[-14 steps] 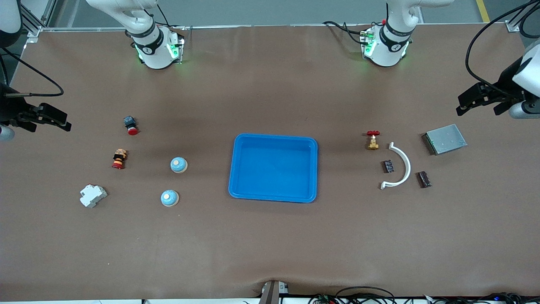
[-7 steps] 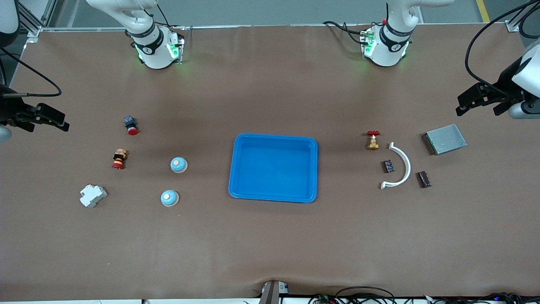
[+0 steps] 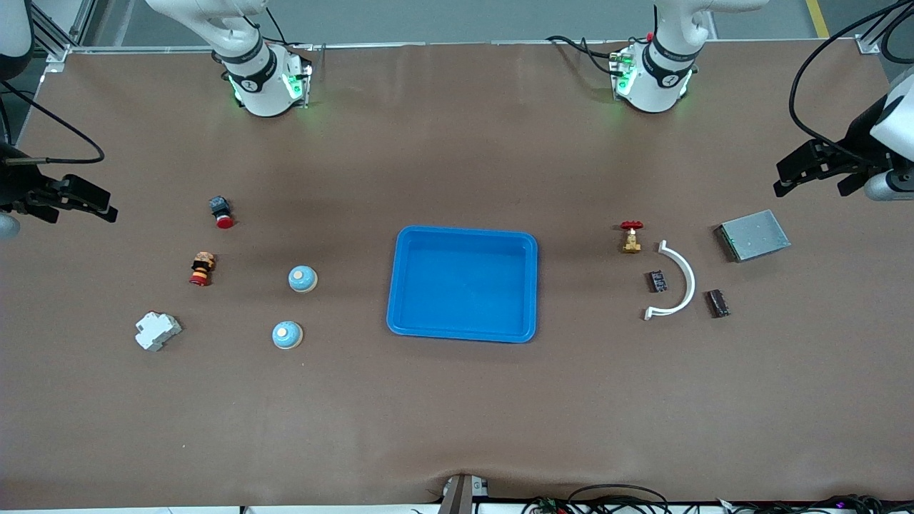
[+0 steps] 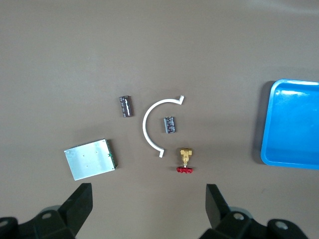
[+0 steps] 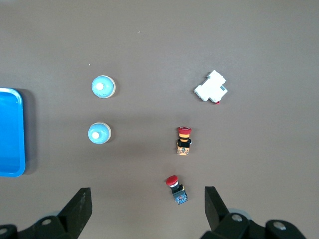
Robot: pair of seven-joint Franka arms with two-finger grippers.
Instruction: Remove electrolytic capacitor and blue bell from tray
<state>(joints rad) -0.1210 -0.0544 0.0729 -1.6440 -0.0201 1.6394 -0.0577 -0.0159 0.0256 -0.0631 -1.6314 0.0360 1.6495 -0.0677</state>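
**Both hands parked wide at the surface's ends, parts untouched**

Since a second earlier both hands had stayed in place; nothing on the brown surface (image 3: 457,414) had shifted. Both arms waited high over their own ends, their bodies cut off by the front view's edges, each hand with fingers spread wide and empty.

The shallow blue plastic tray (image 3: 463,235) sat mid-surface. Toward the left arm's end lay two small dark electronic parts: one (image 3: 657,280) inside the curve of a white plastic arc (image 3: 687,275), the other (image 3: 717,303) outside it, nearer the camera. Their markings were too small to read. A brass valve with a red handwheel (image 3: 631,237) and a flat grey metal box (image 3: 755,235) lay close by.

Toward the right arm's end stood two light-blue domed bells (image 3: 303,278) (image 3: 287,335), two red-capped push buttons (image 3: 221,211) (image 3: 202,268), and a white plastic breaker block (image 3: 158,331).
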